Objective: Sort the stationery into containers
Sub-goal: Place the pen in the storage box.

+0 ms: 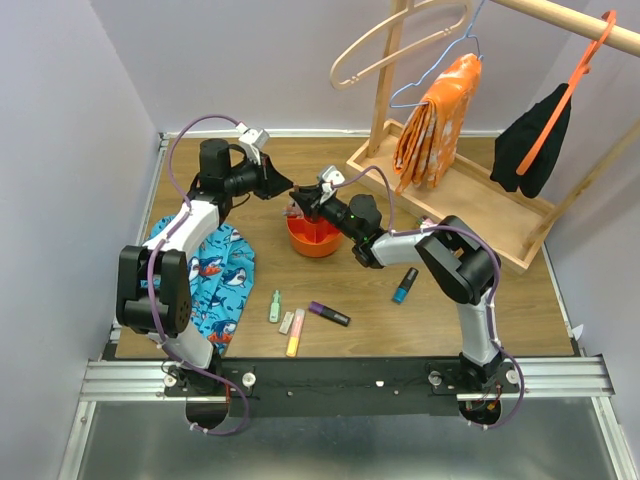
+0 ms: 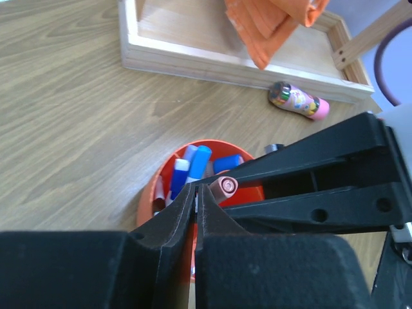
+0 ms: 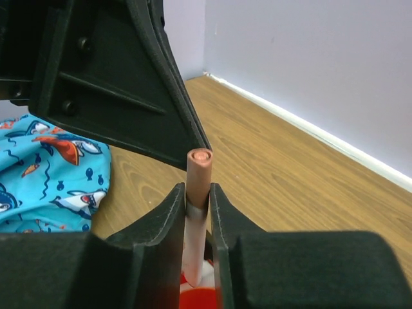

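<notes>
The red-orange bowl [image 1: 315, 240] stands mid-table with several blue and white markers [image 2: 193, 164] inside it. Over the bowl [image 3: 199, 299], my right gripper [image 3: 197, 193] is shut on a white marker with a pink cap [image 3: 199, 174], which it holds upright. My left gripper [image 2: 196, 192] is shut with nothing between its fingers, its tip right beside the pink cap [image 2: 225, 187]. In the top view the two grippers, left [image 1: 290, 190] and right [image 1: 305, 200], meet above the bowl's far-left rim. The marker's lower end is hidden.
On the table lie loose green [image 1: 274, 306], pale pink [image 1: 286, 322], yellow [image 1: 295, 333], purple [image 1: 328, 314] and teal [image 1: 405, 285] markers. A patterned marker [image 2: 297, 101] lies by the wooden rack base [image 1: 470, 195]. The shark-print cloth [image 1: 215, 270] lies at left.
</notes>
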`<act>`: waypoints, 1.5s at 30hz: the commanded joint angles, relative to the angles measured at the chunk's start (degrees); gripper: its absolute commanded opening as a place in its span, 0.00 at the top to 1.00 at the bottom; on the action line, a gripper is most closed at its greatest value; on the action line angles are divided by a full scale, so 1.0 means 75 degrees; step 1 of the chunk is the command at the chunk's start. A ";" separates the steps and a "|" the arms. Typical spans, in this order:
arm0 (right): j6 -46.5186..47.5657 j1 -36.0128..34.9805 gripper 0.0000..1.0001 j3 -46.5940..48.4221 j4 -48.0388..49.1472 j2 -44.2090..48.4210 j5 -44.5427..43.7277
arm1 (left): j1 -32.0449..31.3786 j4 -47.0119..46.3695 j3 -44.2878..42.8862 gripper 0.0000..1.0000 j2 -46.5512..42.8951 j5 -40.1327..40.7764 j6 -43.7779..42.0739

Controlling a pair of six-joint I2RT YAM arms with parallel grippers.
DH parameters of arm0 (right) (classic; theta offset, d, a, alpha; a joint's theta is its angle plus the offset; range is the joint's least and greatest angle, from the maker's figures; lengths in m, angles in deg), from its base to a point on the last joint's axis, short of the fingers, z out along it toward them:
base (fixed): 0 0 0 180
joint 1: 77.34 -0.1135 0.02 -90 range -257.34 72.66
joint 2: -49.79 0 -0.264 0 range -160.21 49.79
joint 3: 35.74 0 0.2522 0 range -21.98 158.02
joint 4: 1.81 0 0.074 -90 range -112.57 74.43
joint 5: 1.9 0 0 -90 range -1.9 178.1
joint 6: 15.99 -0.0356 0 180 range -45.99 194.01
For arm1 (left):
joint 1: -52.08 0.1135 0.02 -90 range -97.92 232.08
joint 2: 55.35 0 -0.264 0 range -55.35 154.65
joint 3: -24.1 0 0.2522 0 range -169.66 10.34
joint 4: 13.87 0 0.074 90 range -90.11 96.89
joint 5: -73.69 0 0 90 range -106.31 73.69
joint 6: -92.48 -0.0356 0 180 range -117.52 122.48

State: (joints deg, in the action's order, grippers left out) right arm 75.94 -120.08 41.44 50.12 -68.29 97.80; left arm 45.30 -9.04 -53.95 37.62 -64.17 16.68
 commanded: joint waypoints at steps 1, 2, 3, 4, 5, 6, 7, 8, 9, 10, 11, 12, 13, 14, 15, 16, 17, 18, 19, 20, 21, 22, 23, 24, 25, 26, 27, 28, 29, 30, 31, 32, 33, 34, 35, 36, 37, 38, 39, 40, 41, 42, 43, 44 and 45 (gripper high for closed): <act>0.0223 -0.0008 0.70 -0.0229 -0.0251 0.0240 -0.0050 | -0.0173 -0.0099 -0.0100 0.87 -0.0126 -0.0358 0.0064; 0.0234 -0.0008 0.69 -0.0252 -0.0297 0.0322 -0.0073 | -0.0173 -0.0075 -0.0100 0.87 -0.0126 -0.0358 0.0053; 0.0257 -0.0008 0.69 -0.0287 -0.0321 0.0357 -0.0074 | -0.0173 -0.0075 -0.0100 0.87 -0.0149 -0.0346 0.0029; 0.0269 -0.0008 0.68 -0.0311 -0.0356 0.0381 -0.0074 | -0.0173 -0.0052 -0.0088 0.87 -0.0150 -0.0323 0.0029; 0.0269 -0.0008 0.68 -0.0334 -0.0380 0.0451 -0.0097 | -0.0173 -0.0040 -0.0088 0.87 -0.0161 -0.0311 0.0017; 0.0281 -0.0020 0.67 -0.0381 -0.0391 0.0486 -0.0109 | -0.0173 -0.0028 -0.0076 0.87 -0.0161 -0.0311 -0.0029; 0.0281 -0.0008 0.67 -0.0393 -0.0415 0.0510 -0.0109 | -0.0173 -0.0005 -0.0099 0.87 -0.0185 -0.0287 -0.0053; 0.0258 -0.0020 0.67 -0.0405 -0.0496 0.0533 -0.0109 | -0.0173 0.0042 -0.0100 0.87 -0.0196 -0.0287 -0.0076; 0.0235 -0.0008 0.68 -0.0405 -0.0520 0.0568 -0.0120 | -0.0173 0.0065 -0.0111 0.87 -0.0197 -0.0252 -0.0100; 0.0211 -0.0008 0.74 -0.0451 -0.0532 0.0580 -0.0109 | -0.0173 0.0077 -0.0100 0.87 -0.0208 -0.0217 -0.0135; 0.0164 -0.0008 0.76 -0.0463 -0.0532 0.0592 -0.0097 | -0.0173 0.0100 -0.0111 0.87 -0.0232 -0.0217 -0.0147; 0.0141 -0.0008 0.78 -0.0475 -0.0544 0.0580 -0.0062 | -0.0173 0.0124 -0.0111 0.86 -0.0243 -0.0205 -0.0182; 0.0117 -0.0008 0.82 -0.0429 -0.0579 0.0580 -0.0016 | -0.0173 0.0147 -0.0123 0.86 -0.0255 -0.0194 -0.0251; 0.0117 -0.0008 0.83 -0.0370 -0.0765 0.0557 0.0078 | -0.0162 0.0206 -0.0135 0.86 -0.0278 -0.0182 -0.0287; 0.0094 -0.0008 0.83 -0.0312 -0.0883 0.0534 0.0113 | -0.0162 0.0241 -0.0146 0.86 -0.0302 -0.0182 -0.0311; 0.0094 -0.0008 0.83 -0.0242 -0.1011 0.0452 0.0137 | -0.0150 0.0276 -0.0181 0.86 -0.0314 -0.0193 -0.0346; 0.0082 -0.0008 0.83 -0.0102 -0.1222 0.0428 0.0172 | -0.0127 0.0323 -0.0193 0.86 -0.0349 -0.0193 -0.0392; 0.0094 -0.0008 0.83 -0.0065 -0.1293 0.0393 0.0184 | -0.0126 0.0335 -0.0205 0.86 -0.0361 -0.0193 -0.0416; 0.0128 -0.0008 0.83 -0.0042 -0.1340 0.0346 0.0184 | -0.0103 0.0347 -0.0205 0.86 -0.0372 -0.0182 -0.0405; 0.0175 -0.0008 0.84 -0.0018 -0.1410 0.0334 0.0172 | -0.0091 0.0358 -0.0217 0.86 -0.0419 -0.0182 -0.0393; 0.0199 -0.0008 0.84 -0.0007 -0.1434 0.0334 0.0172 | -0.0068 0.0358 -0.0228 0.85 -0.0419 -0.0182 -0.0393; 0.0222 -0.0008 0.84 -0.0007 -0.1493 0.0323 0.0149 | -0.0056 0.0358 -0.0228 0.84 -0.0431 -0.0182 -0.0393; 0.0257 -0.0008 0.83 0.0017 -0.1598 0.0299 0.0103 | -0.0044 0.0347 -0.0252 0.84 -0.0466 -0.0182 -0.0393; 0.0258 -0.0008 0.81 0.0029 -0.1633 0.0287 0.0067 | -0.0033 0.0347 -0.0264 0.82 -0.0455 -0.0182 -0.0393; 0.0258 -0.0020 0.74 0.0029 -0.1669 0.0287 0.0032 | -0.0009 0.0347 -0.0298 0.80 -0.0454 -0.0182 -0.0393; 0.0293 -0.0008 0.70 0.0029 -0.1704 0.0287 -0.0003 | 0.0002 0.0347 -0.0310 0.78 -0.0478 -0.0205 -0.0393; 0.0293 -0.0008 0.66 0.0040 -0.1716 0.0287 -0.0015 | 0.0014 0.0347 -0.0334 0.75 -0.0478 -0.0217 -0.0416; 0.0281 -0.0008 0.59 0.0040 -0.1727 0.0299 -0.0027 | 0.0037 0.0347 -0.0357 0.73 -0.0478 -0.0205 -0.0428; 0.0304 -0.0008 0.57 0.0064 -0.1762 0.0299 -0.0038 | 0.0038 0.0358 -0.0369 0.71 -0.0478 -0.0205 -0.0428; 0.0293 -0.0008 0.55 0.0087 -0.1798 0.0334 -0.0039 | 0.0049 0.0358 -0.0392 0.69 -0.0489 -0.0205 -0.0428; 0.0293 -0.0008 0.53 0.0134 -0.1821 0.0357 -0.0073 | 0.0061 0.0370 -0.0427 0.65 -0.0478 -0.0182 -0.0440; 0.0304 -0.0008 0.52 0.0157 -0.1903 0.0404 -0.0074 | 0.0073 0.0393 -0.0439 0.63 -0.0513 -0.0182 -0.0451; 0.0305 -0.0008 0.52 0.0169 -0.1961 0.0520 -0.0074 | 0.0084 0.0394 -0.0463 0.61 -0.0536 -0.0193 -0.0440; 0.0305 -0.0008 0.52 0.0169 -0.1997 0.0603 -0.0097 | 0.0096 0.0417 -0.0498 0.58 -0.0548 -0.0205 -0.0486; 0.0351 -0.0008 0.51 0.0169 -0.2067 0.0685 -0.0086 | 0.0119 0.0440 -0.0510 0.57 -0.0629 -0.0194 -0.0487; 0.0375 -0.0008 0.51 0.0146 -0.2114 0.0767 -0.0097 | 0.0131 0.0440 -0.0521 0.56 -0.0653 -0.0205 -0.0498; 0.0386 -0.0008 0.51 0.0146 -0.2161 0.0988 -0.0086 | 0.0155 0.0452 -0.0533 0.53 -0.0712 -0.0194 -0.0498; 0.0433 -0.0008 0.51 0.0123 -0.2277 0.1095 -0.0074 | 0.0166 0.0464 -0.0545 0.52 -0.0805 -0.0182 -0.0521; 0.0468 -0.0008 0.51 0.0146 -0.2383 0.1223 -0.0051 | 0.0201 0.0487 -0.0556 0.52 -0.0864 -0.0182 -0.0522; 0.0503 -0.0020 0.51 0.0157 -0.2500 0.1352 -0.0039 | 0.0225 0.0534 -0.0603 0.50 -0.0923 -0.0182 -0.0557; 0.0573 -0.0008 0.50 0.0192 -0.2872 0.1632 -0.0039 | 0.0248 0.0615 -0.0615 0.48 -0.1039 -0.0182 -0.0580; 0.0621 -0.0008 0.50 0.0297 -0.3131 0.1797 -0.0120 | 0.0283 0.0686 -0.0627 0.47 -0.1122 -0.0147 -0.0650; 0.0633 -0.0008 0.50 0.0333 -0.3424 0.1927 -0.0225 | 0.0307 0.0745 -0.0627 0.45 -0.1204 -0.0135 -0.0720; 0.0668 -0.0020 0.50 0.0357 -0.4030 0.2276 -0.0319 | 0.0330 0.0919 -0.0581 0.44 -0.1390 -0.0100 -0.0779; 0.0714 -0.0008 0.50 0.0345 -0.4349 0.2453 -0.0540 | 0.0354 0.1002 -0.0545 0.42 -0.1485 -0.0042 -0.0907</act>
State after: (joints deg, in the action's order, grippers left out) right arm 79.26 -120.08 41.46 27.98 -57.63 97.66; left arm 47.00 -4.49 -56.77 31.43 -64.97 12.92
